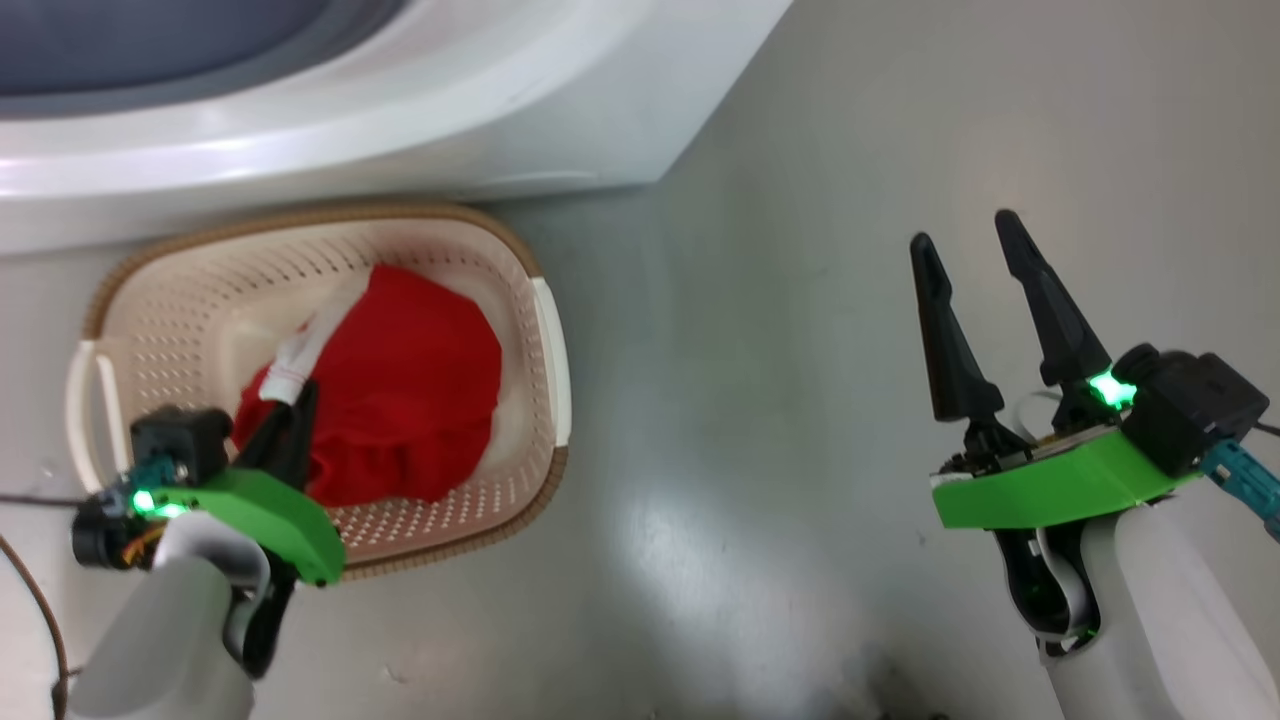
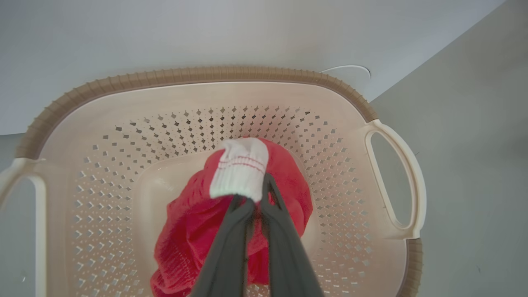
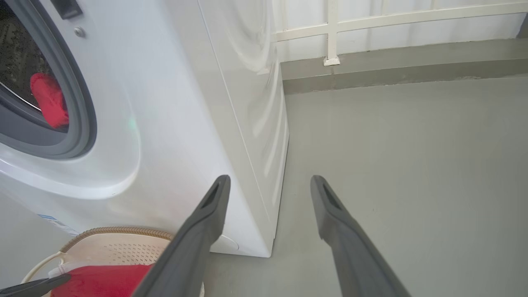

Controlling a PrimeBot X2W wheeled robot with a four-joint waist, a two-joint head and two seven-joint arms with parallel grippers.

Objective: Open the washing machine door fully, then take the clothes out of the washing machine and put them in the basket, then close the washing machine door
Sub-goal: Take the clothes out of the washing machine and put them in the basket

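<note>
In basket (image 2: 198, 74): left gripper (image 2: 258, 192) clamped on clothes (image 2: 189, 231); right gripper (image 1: 962, 228) wide.
Risk: withdrawing before release would drag clothes out over basket.

Washing machine (image 3: 173, 103): white front-loader, opening exposed, grey gasket (image 3: 84, 119) around it. One red piece (image 3: 49, 103) sits inside the dark drum (image 3: 16, 53), low near the gasket. Basket (image 1: 540, 330): cream perforated plastic, brown woven rim, side handles, upright just in front of the machine's base. Red garment (image 1: 410, 390) is bunched inside the basket, its white ribbed cuff (image 2: 241, 173) raised on top.
</note>
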